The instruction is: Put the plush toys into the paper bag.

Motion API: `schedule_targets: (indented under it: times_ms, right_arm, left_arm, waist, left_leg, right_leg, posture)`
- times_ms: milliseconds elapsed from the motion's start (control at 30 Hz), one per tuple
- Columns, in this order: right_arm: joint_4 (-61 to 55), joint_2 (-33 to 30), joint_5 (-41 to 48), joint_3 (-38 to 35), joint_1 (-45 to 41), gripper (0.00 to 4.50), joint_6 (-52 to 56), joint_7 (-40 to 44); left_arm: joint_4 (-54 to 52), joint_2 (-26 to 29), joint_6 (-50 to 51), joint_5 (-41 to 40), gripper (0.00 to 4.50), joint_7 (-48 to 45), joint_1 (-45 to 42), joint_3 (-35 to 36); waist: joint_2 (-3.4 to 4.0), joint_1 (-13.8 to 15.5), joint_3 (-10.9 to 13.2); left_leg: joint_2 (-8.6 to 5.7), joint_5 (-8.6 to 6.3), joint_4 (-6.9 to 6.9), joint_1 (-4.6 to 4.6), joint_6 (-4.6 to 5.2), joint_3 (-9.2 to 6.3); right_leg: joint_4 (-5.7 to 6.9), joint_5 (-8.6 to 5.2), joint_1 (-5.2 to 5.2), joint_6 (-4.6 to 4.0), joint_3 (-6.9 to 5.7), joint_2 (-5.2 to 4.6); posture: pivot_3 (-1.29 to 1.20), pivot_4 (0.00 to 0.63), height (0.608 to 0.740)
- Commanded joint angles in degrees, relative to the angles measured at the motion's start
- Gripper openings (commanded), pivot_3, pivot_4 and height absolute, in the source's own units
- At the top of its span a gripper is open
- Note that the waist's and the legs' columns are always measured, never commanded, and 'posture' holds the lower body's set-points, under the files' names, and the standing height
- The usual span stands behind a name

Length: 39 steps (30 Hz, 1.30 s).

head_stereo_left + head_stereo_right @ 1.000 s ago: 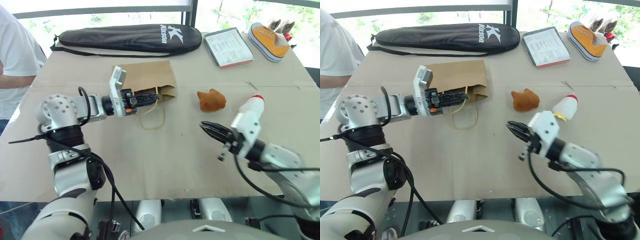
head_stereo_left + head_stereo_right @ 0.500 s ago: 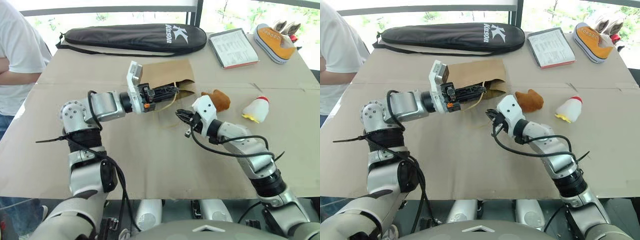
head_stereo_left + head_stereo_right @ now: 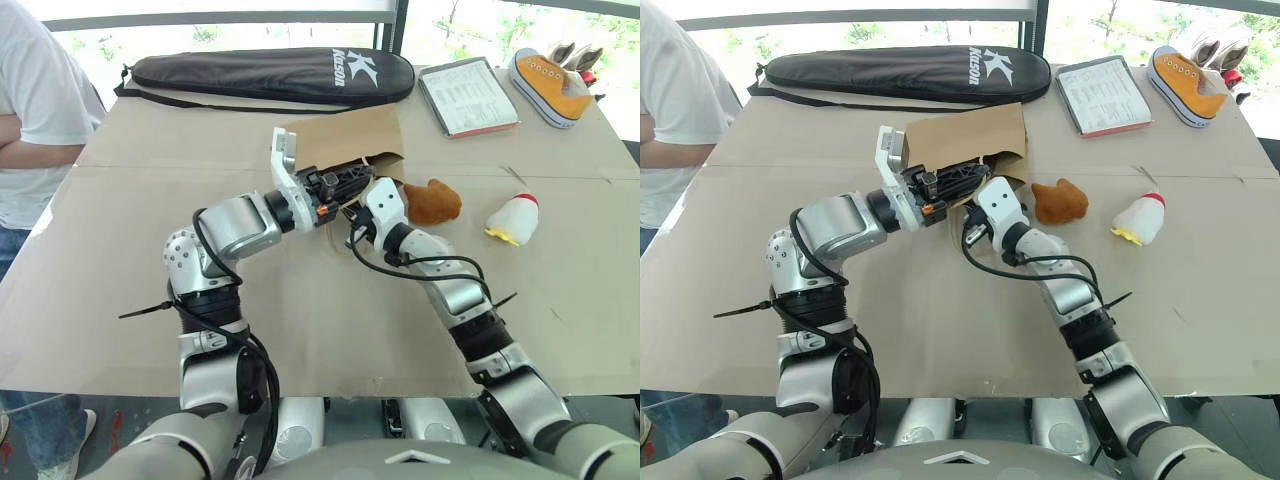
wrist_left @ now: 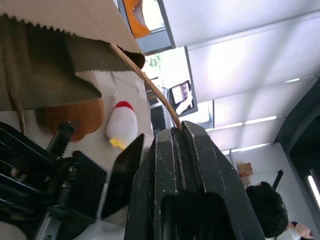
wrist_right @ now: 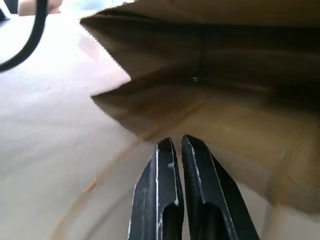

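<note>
- Left gripper (image 3: 352, 181): fingers pressed together on a thin twisted loop handle (image 4: 150, 90) of the paper bag (image 3: 345, 138); the bag's mouth edge is lifted off the table (image 3: 300, 320) on this gripper's side.
- Right gripper (image 5: 172, 145): fingers closed, nothing between them; tips sit right at the bag's open mouth, pointing into it, just below and beside the left gripper.
- Paper bag: lies beyond both grippers, mouth facing them, interior visible in the right wrist view.
- Orange-brown plush toy (image 3: 434, 200): on the table just to the right of the right gripper's wrist, outside the bag.
- White plush toy (image 3: 513, 217) with red top and yellow base: farther right of the same gripper, lying on its side, apart from the brown one.
- Beyond the bag: black racket case (image 3: 265, 75), a notebook (image 3: 467, 96), orange sneaker (image 3: 548, 82) at the far right corner.
- A person in a white shirt (image 3: 35, 110) stands at the table's left edge.
</note>
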Motion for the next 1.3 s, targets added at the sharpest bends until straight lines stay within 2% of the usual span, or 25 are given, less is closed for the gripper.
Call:
schedule_targets:
  times_ms: [33,133,433,567,767,900,967,1100,1300]
  right_arm:
    - [5.6,1.2,-1.1,-0.8,-0.8,0.03,-4.1,0.8]
    - [5.6,0.1,-0.3,-0.5,2.4,0.03,-4.2,4.9]
    - [-7.4,-5.2,2.8,0.5,12.0,0.03,-0.1,14.6]
    - [-18.1,-10.2,6.1,1.8,16.6,0.03,4.8,21.5]
    - [-27.4,-16.0,7.5,2.4,19.5,0.03,9.7,25.5]
    - [-30.4,-15.7,10.2,0.1,19.8,0.03,11.1,24.9]
    - [-33.9,-13.7,14.6,-2.4,19.8,0.03,13.4,23.6]
    - [-37.2,-12.9,16.1,-2.5,20.2,0.03,15.9,22.4]
    - [-42.3,-15.0,18.0,-3.4,22.9,0.03,18.2,22.0]
  left_arm:
    - [-2.9,-1.3,-0.6,-1.5,0.00,1.8,-2.5,1.3]
    - [-1.2,1.2,0.1,-1.5,0.00,1.9,-5.1,3.9]
    - [7.7,11.4,4.6,-1.5,0.00,-1.9,-12.2,5.8]
    - [12.2,21.2,10.4,-1.5,0.00,-9.1,-15.9,1.0]
    - [17.2,26.8,10.3,-1.5,0.00,-11.6,-20.4,-1.9]
    - [16.5,29.5,10.6,-1.5,0.00,-12.3,-20.5,-4.0]
    - [13.1,30.4,10.2,-1.5,0.00,-12.7,-18.3,-6.1]
    - [8.4,30.5,8.7,-1.5,0.00,-13.1,-14.4,-9.5]
    - [0.5,28.7,5.0,-1.5,0.00,-10.6,-9.2,-17.4]
  waist:
    - [0.00,0.1,0.0]
    - [0.00,0.0,0.0]
    - [0.01,0.2,0.0]
    - [0.05,-0.1,0.1]
    - [0.07,0.1,0.1]
    - [0.06,-0.2,0.1]
    - [0.06,-0.1,0.1]
    - [0.07,0.0,0.1]
    - [0.01,0.3,0.2]
  left_leg:
    - [0.00,0.01,-0.02,-0.01,-0.02,-0.01]
    - [-0.01,0.01,-0.02,-0.03,-0.02,0.00]
    - [-0.01,0.04,-0.05,0.03,-0.07,-0.13]
    - [-0.08,0.04,-0.09,0.03,-0.07,-0.20]
    - [-0.03,0.17,-0.24,0.03,-0.30,-0.26]
    - [0.00,0.17,-0.27,0.03,-0.31,-0.22]
    - [0.03,0.20,-0.31,0.03,-0.35,-0.23]
    - [0.09,0.23,-0.43,0.04,-0.41,-0.25]
    - [0.03,0.23,-0.48,0.01,-0.40,-0.23]
  right_leg:
    - [-0.03,0.00,0.00,0.00,0.00,0.01]
    - [-0.04,0.00,0.00,0.00,0.01,0.02]
    - [-0.07,-0.01,0.08,0.01,-0.11,0.03]
    - [-0.06,-0.01,0.09,0.01,-0.16,0.05]
    - [-0.09,-0.02,0.05,0.01,-0.22,0.07]
    - [-0.08,-0.02,0.01,0.01,-0.16,0.08]
    - [-0.08,-0.03,0.00,0.01,-0.17,0.10]
    - [-0.12,-0.02,-0.01,0.01,-0.17,-0.01]
    - [-0.20,-0.03,0.00,0.01,-0.17,-0.31]
  posture:
    - [0.00,0.150,0.740]
    - [0.00,0.150,0.740]
    - [0.00,0.150,0.740]
    - [0.00,0.150,0.740]
    - [0.00,0.150,0.740]
    - [0.00,0.150,0.740]
    - [0.00,0.150,0.740]
    - [0.00,0.150,0.740]
    - [0.00,0.150,0.740]
